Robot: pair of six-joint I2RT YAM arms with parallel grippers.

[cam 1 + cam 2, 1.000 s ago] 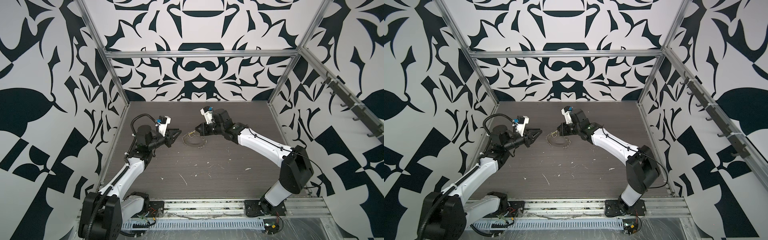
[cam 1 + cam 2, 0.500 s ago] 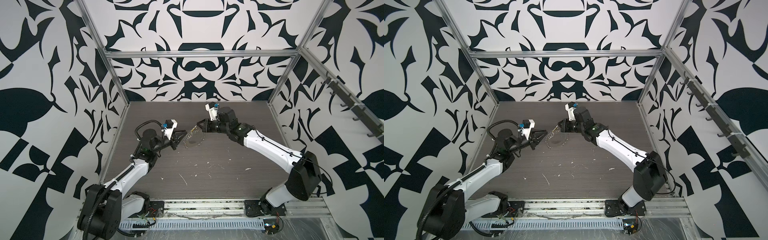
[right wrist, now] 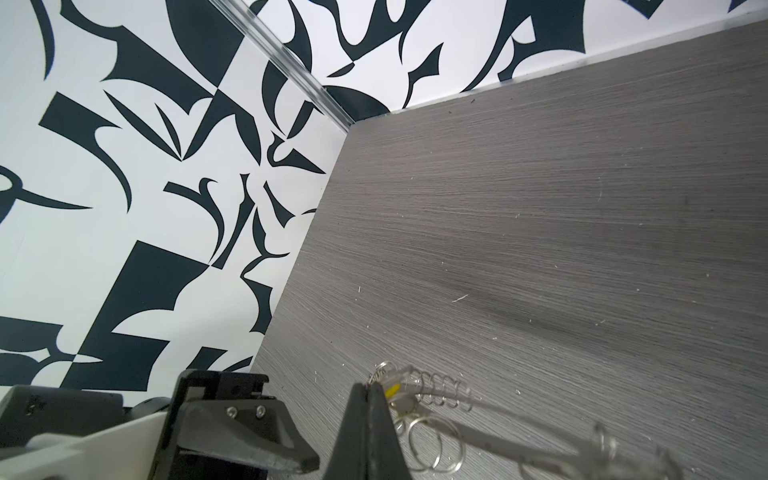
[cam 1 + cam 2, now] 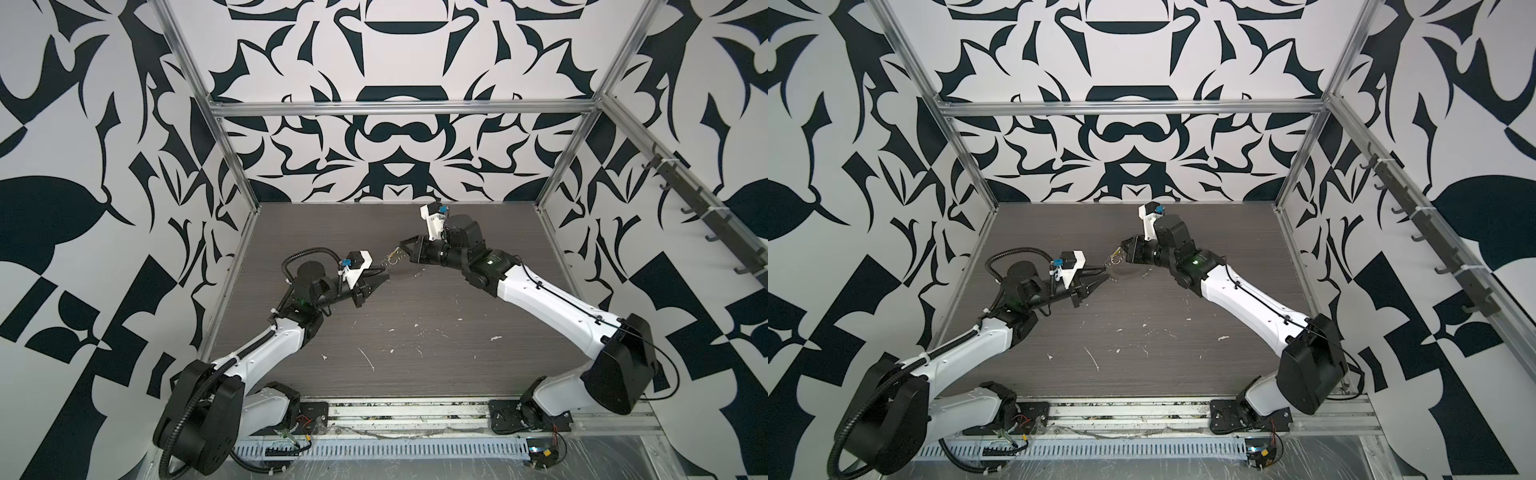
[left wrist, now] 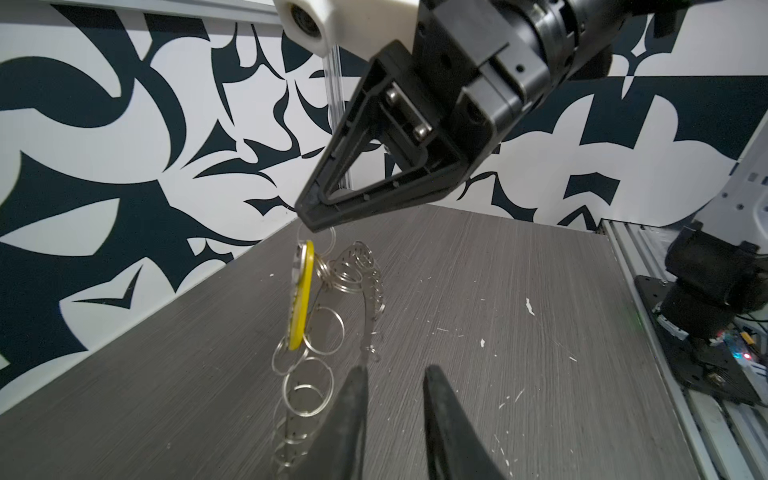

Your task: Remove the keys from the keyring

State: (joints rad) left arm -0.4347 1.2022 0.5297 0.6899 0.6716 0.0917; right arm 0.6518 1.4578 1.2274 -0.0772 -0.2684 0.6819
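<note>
Then — right gripper clamped on keyring | yellow key hung edge-on by its tips | left gripper — jaws apart, empty, just left of keyring

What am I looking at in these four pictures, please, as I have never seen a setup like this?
It is a robot with two arms at a grey table, inside a box with patterned walls. Two pictures come from a camera pair overhead and show the whole scene. The other two come from small cameras on the arms' wrists, so each looks along its own gripper.

The right gripper is shut and holds up the keyring, a chain of small wire loops, seemingly by one loop. A key with a yellow head hangs on it. The left gripper is open and empty, close to the keyring; I cannot tell whether it touches. Small white scraps lie on the table.
</note>
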